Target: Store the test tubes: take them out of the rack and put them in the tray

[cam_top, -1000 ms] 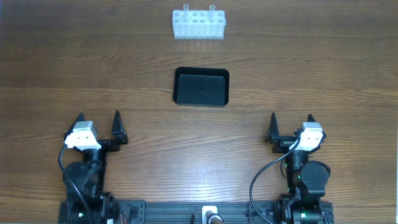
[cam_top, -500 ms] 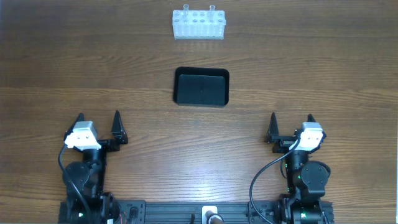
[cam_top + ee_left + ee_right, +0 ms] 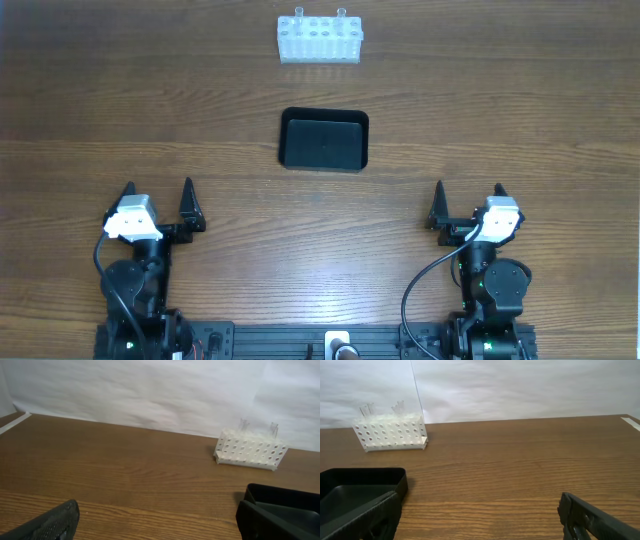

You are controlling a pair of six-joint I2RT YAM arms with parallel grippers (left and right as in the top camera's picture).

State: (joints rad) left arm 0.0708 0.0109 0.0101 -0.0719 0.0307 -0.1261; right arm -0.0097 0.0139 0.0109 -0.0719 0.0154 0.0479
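A white perforated rack (image 3: 320, 40) stands at the far middle of the wooden table, with two clear test tubes (image 3: 298, 14) (image 3: 341, 13) sticking up from its back row. The rack (image 3: 250, 449) (image 3: 390, 432) is far from both wrists. A black rectangular tray (image 3: 324, 139) lies between the rack and the arms, with nothing in it. My left gripper (image 3: 158, 203) is open near the front left, and my right gripper (image 3: 468, 203) is open near the front right. Both are well short of the tray (image 3: 285, 505) (image 3: 355, 492) and hold nothing.
A white backdrop (image 3: 150, 390) rises behind the table's far edge. Bare wood surrounds the tray and the rack on all sides. The arm bases sit on a black rail (image 3: 320, 340) at the front edge.
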